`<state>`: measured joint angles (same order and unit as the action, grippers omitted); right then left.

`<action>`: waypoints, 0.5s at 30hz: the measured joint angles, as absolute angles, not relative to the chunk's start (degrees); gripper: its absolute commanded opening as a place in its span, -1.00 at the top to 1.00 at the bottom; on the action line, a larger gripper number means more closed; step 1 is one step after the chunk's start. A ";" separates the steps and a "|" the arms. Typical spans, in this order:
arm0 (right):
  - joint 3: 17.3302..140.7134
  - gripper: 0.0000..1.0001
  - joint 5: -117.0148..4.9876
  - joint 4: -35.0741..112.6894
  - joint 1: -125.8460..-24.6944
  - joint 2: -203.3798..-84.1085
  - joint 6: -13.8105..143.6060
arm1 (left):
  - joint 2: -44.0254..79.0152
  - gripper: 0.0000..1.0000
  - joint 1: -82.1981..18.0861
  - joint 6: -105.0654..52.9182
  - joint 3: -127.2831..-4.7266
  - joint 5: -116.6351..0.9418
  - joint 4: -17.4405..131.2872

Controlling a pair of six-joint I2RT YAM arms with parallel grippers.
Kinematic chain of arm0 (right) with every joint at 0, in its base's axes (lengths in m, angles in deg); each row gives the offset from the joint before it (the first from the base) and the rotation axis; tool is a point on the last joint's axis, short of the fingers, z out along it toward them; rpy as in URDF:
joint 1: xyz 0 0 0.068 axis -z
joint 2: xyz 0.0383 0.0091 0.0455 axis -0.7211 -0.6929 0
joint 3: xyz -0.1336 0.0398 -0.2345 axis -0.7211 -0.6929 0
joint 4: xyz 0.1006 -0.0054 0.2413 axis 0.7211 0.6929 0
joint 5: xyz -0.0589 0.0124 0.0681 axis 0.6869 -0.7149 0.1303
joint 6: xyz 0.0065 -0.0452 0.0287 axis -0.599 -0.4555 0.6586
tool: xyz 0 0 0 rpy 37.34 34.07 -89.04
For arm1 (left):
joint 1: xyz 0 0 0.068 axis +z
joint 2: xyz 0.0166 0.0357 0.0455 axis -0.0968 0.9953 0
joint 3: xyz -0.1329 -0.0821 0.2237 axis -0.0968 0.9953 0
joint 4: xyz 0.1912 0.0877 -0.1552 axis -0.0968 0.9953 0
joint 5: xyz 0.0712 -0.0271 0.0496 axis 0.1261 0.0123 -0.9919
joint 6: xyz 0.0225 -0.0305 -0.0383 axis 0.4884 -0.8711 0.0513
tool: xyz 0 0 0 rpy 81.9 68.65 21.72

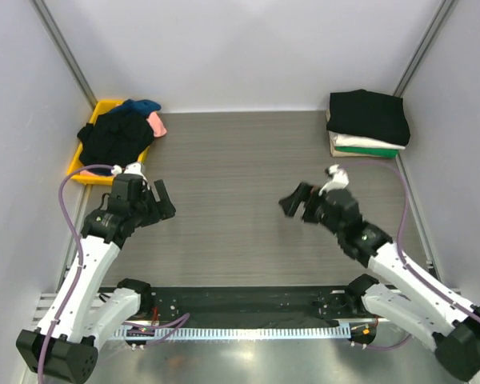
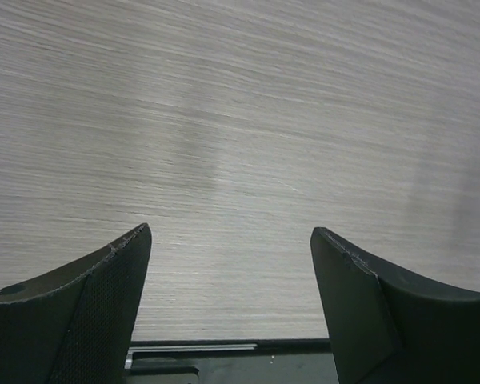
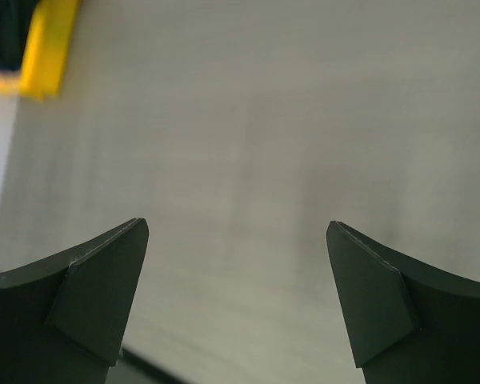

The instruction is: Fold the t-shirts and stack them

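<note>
- Yellow plastic at the far-left corner: the tray holds the heap of t-shirts, a black one uppermost with blue and pink cloth showing at its far edge; I take it as the unfolded supply, kept off the working surface
- Just in front of the tray hovers the left gripper, its jaws spread and holding nothing, with only woodgrain between them in its wrist view; the arm rises from its base with the elbow bent and the wrist tipped down toward the table's middle, probably close to the heap so that it can fetch the next shirt
- Between the arms, the grey table is likely the folding area
- The right gripper hangs over the middle-right, jaws wide apart with nothing between them; its arm reaches forward and left from the base, aimed toward the tray that shows in the corner of its wrist view
- In the far-right corner lies the stack of folded t-shirts, black on top, then white, green and tan beneath, well apart from the heap, likely so done and undone do not mix
</note>
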<state>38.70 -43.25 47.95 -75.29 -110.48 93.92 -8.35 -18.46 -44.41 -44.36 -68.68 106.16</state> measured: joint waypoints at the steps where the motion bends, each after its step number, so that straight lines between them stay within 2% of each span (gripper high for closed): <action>1: 35.62 -0.99 -42.18 48.58 -79.68 -108.81 95.19 | -8.61 -0.63 -18.46 -44.51 -44.38 -69.59 106.29; 6: 30.06 -0.99 -32.56 54.35 -101.32 -102.21 100.72 | -9.47 -0.64 -18.46 -45.39 -44.38 -73.40 106.80; 8: 30.06 -0.99 -29.63 54.68 -106.20 -102.08 102.31 | -9.84 -0.65 -18.46 -45.59 -44.38 -74.75 107.19; 14: 30.06 -0.99 -26.40 54.97 -109.58 -105.47 104.45 | -11.15 -0.62 -18.46 -45.61 -44.38 -77.18 107.71; 15: 30.06 -0.99 -26.20 54.88 -109.71 -106.10 104.39 | -11.26 -0.67 -18.46 -45.63 -44.40 -77.55 107.74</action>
